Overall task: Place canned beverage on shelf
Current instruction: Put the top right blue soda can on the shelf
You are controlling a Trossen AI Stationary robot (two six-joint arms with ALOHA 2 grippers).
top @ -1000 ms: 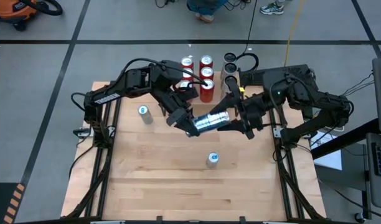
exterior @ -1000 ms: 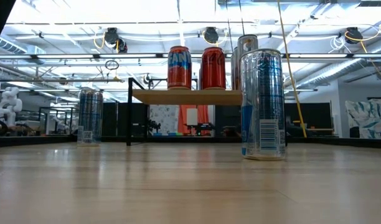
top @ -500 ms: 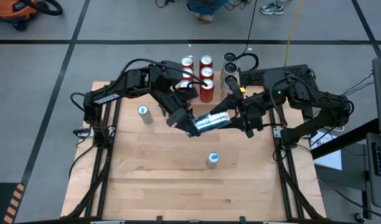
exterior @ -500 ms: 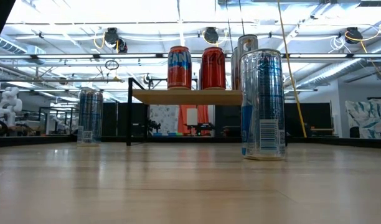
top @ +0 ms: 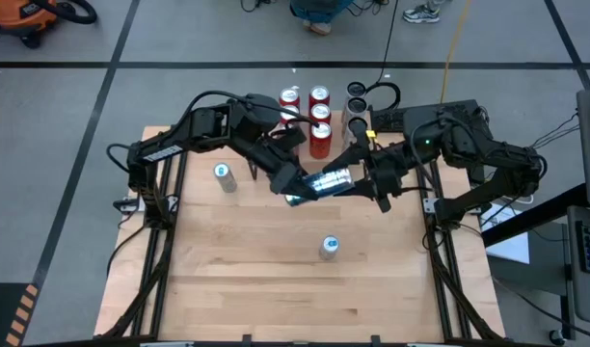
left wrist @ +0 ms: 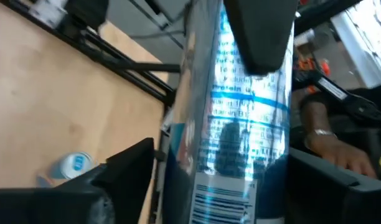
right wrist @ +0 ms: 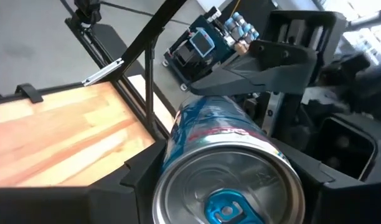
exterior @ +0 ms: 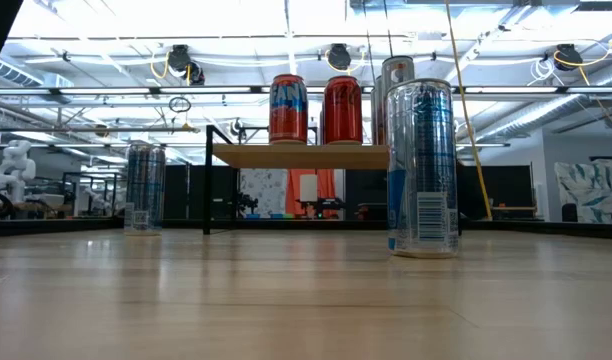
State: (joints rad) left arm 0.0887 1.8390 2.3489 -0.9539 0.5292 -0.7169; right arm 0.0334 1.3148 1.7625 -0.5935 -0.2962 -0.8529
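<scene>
High view: right gripper point(top: 358, 179) clamps one end of a silver-blue can point(top: 326, 182) held sideways above the table point(top: 256, 280). Left gripper point(top: 297, 189) brackets the other end, fingers spread off it. Just behind, the shelf point(top: 335, 123) carries red cans point(top: 319, 116).

Worktop point(top: 266, 260): light wood, smooth, satin sheen. Shelf point(exterior: 298, 155): pale wooden top on thin matt black metal legs. Held can point(top: 326, 182): glossy printed metal, mirror-bright silver and blue; brushed metal lid. Red cans point(exterior: 288, 109): glossy metal. Arms: matt black
</scene>
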